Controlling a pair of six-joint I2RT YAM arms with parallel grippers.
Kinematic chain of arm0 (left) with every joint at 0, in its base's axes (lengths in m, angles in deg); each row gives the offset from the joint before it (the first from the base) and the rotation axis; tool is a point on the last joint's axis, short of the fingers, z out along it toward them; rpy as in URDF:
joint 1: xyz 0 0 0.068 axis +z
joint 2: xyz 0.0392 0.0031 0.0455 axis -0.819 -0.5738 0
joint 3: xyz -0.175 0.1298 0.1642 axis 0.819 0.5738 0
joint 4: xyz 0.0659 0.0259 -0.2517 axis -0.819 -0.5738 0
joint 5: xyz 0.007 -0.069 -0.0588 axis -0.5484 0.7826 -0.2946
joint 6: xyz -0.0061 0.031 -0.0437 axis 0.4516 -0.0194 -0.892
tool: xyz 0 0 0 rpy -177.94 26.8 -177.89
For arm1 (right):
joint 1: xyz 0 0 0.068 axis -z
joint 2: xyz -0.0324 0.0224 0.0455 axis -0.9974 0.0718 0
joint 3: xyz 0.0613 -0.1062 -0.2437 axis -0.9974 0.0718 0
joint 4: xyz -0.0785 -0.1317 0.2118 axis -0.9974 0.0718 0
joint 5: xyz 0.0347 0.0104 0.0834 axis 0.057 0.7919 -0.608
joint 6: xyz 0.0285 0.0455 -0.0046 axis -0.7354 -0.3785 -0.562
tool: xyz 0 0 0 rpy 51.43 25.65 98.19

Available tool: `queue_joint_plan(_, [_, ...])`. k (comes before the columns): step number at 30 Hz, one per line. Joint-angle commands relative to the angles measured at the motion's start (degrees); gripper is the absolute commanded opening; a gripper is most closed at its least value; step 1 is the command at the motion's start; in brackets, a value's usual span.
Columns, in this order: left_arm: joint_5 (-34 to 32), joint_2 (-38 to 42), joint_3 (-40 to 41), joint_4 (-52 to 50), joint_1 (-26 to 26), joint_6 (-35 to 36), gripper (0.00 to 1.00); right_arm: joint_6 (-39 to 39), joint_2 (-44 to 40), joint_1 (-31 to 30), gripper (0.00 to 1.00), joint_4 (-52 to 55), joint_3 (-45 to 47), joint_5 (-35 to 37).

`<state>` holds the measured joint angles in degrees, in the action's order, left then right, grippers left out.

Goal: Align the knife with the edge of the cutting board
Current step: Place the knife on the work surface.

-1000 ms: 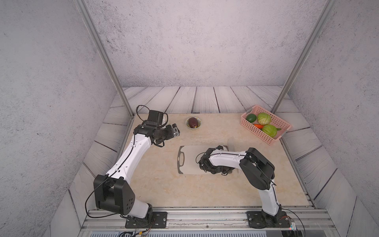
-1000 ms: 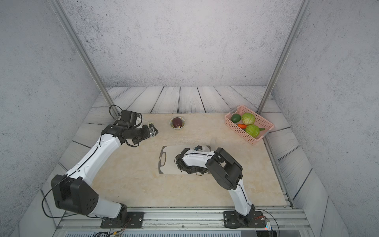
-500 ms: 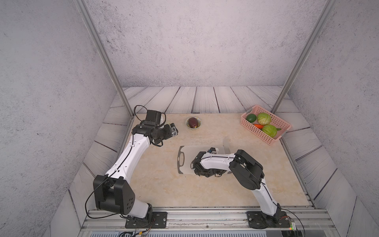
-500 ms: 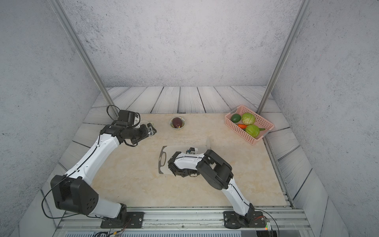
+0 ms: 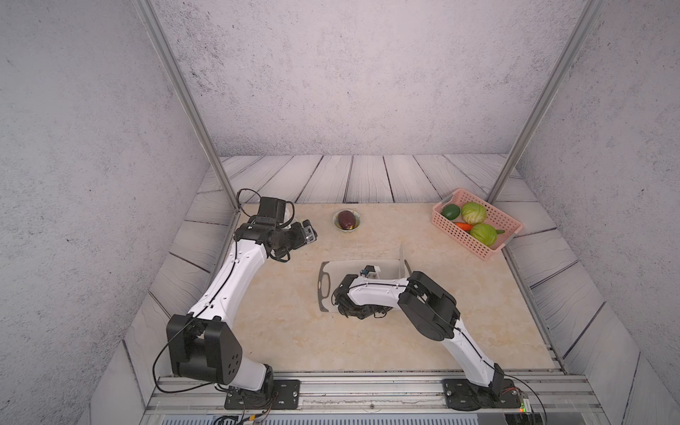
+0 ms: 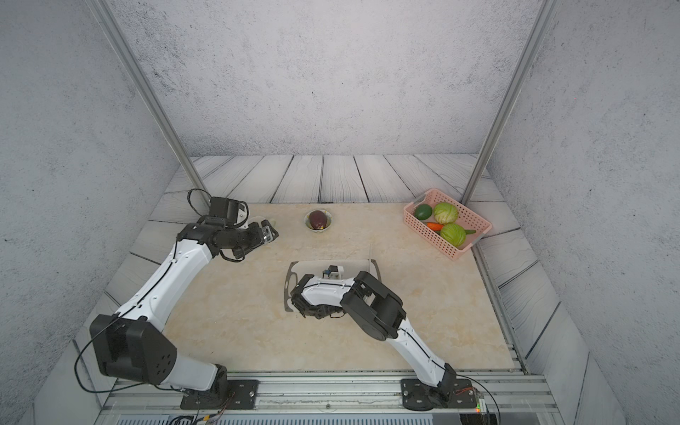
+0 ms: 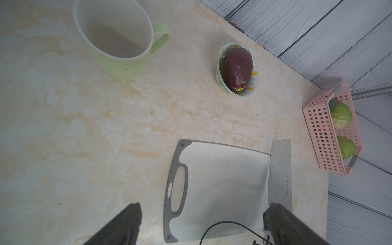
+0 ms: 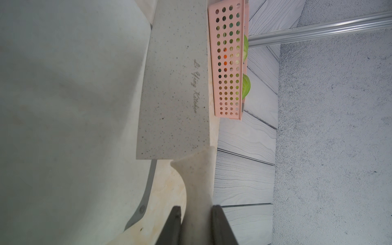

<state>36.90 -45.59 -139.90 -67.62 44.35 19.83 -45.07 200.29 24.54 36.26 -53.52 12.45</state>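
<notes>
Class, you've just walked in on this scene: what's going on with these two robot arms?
The right gripper is shut on the handle of the knife, holding its blade on edge along the end of the cutting board opposite the handle slot. The blade tip overshoots the board's far edge. The left gripper hangs open and empty near a green mug, apart from the board. The knife is not yet released.

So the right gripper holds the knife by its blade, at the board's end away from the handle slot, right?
No, not by the blade: the right wrist view shows the right gripper shut on the handle of the knife. The rest is right.
</notes>
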Motion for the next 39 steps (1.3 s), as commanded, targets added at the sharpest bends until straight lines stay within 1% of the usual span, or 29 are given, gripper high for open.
queue_joint_plan(1, [0.3, -0.3, 0.6, 0.2, 0.7, -0.3, 0.98, 2.6, 2.6, -0.9, 0.12, 2.9, -1.8, -0.9])
queue_joint_plan(11, [0.4, -0.3, 0.7, 0.3, 0.9, -0.5, 0.98, 6.4, 3.0, -1.5, 0.21, -1.8, -2.2, -4.2])
queue_joint_plan(15, [0.4, -0.3, 0.7, 0.2, 0.9, -0.5, 0.98, 8.5, 2.0, -1.8, 0.26, -5.0, -1.7, -6.1])
queue_joint_plan(17, [0.4, -0.3, 0.7, 0.3, 0.9, -0.4, 0.98, 10.2, 0.2, -1.9, 0.29, -7.7, -0.7, -7.6])
queue_joint_plan(19, [0.4, -0.3, 0.7, 0.2, 1.0, -0.3, 0.98, 13.3, -2.5, -1.8, 0.35, -12.4, 1.5, -9.4])
queue_joint_plan(20, [0.5, -0.3, 0.7, 0.3, 1.0, -0.3, 0.98, 14.7, -4.1, -1.8, 0.38, -15.3, 2.8, -11.9])
queue_joint_plan(23, [0.6, -0.3, 0.7, 0.3, 1.0, -0.3, 0.98, 18.2, -9.5, -1.9, 0.49, -22.8, 6.4, -16.2])
queue_joint_plan(25, [0.9, -0.4, 0.6, 0.4, 1.0, -0.2, 0.98, 19.8, -12.5, -1.8, 0.53, -25.9, 8.2, -18.3])
queue_joint_plan(27, [1.3, -0.4, 0.7, 0.6, 1.0, -0.2, 0.98, 20.6, -14.5, -1.8, 0.59, -27.4, 9.0, -19.3])
queue_joint_plan(31, [2.5, -0.7, 0.7, 0.9, 1.0, -0.1, 0.98, 21.8, -16.6, -1.8, 0.70, -27.0, 9.0, -19.6])
queue_joint_plan(35, [3.5, -0.9, 0.7, 1.2, 1.0, 0.1, 0.98, 22.5, -17.9, -1.8, 0.77, -26.7, 8.8, -20.0])
queue_joint_plan(38, [4.3, -1.2, 0.7, 1.4, 1.0, 0.2, 0.98, 24.5, -19.6, -1.6, 0.79, -29.6, 9.7, -22.8])
queue_joint_plan(39, [4.5, -1.3, 0.7, 1.4, 1.0, 0.3, 0.98, 25.2, -20.5, -1.4, 0.81, -31.2, 10.2, -24.6])
